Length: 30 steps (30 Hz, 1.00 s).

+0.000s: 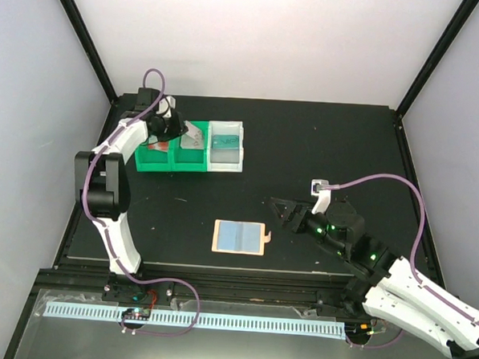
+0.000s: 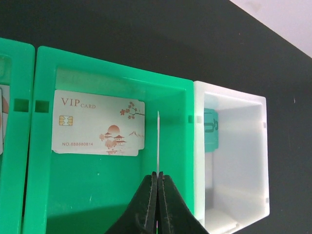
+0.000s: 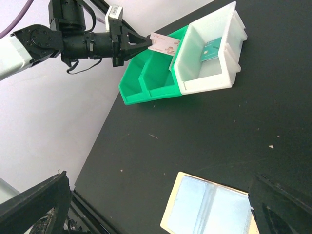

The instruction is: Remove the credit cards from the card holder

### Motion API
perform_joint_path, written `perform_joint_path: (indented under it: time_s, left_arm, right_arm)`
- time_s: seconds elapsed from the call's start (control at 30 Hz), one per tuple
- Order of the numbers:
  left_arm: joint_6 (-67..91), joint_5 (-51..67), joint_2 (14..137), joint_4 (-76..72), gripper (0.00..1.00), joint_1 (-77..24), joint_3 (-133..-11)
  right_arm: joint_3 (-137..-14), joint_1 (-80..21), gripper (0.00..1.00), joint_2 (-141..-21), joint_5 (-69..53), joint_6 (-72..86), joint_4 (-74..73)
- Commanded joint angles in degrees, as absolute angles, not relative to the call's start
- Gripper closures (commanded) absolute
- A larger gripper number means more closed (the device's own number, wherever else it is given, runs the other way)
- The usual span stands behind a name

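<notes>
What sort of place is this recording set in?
Probably a lab robot test cell, not a home: plain white panel walls and black frame posts enclose a black matte tabletop, two white-and-black robot arms are bolted at its near edge, and small green plastic bins and a white one sit on it.

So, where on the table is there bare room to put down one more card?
Bare: the table strip between the green bins and the card holder, and the far right part beyond the right tool. Crowded: over the green bins, where the left tool holds a card, and between card holder and right tool.
</notes>
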<state>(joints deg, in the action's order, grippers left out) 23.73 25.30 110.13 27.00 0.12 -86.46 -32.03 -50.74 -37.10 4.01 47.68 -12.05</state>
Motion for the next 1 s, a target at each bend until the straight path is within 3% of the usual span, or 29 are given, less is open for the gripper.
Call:
perform_joint_path:
  time_s: [0.0,0.97]
  left_arm:
    - [22.30,24.98,112.00,28.37,0.98,0.54,-90.69]
    - [22.70,26.01,120.43,26.26,0.97,0.56,-93.98]
  right_arm:
    - [-33.39,-50.89,0.00,-37.62,5.21,48.05,-11.26]
    - [-34.10,-50.85,0.00,-37.84,7.45,47.14,-12.97]
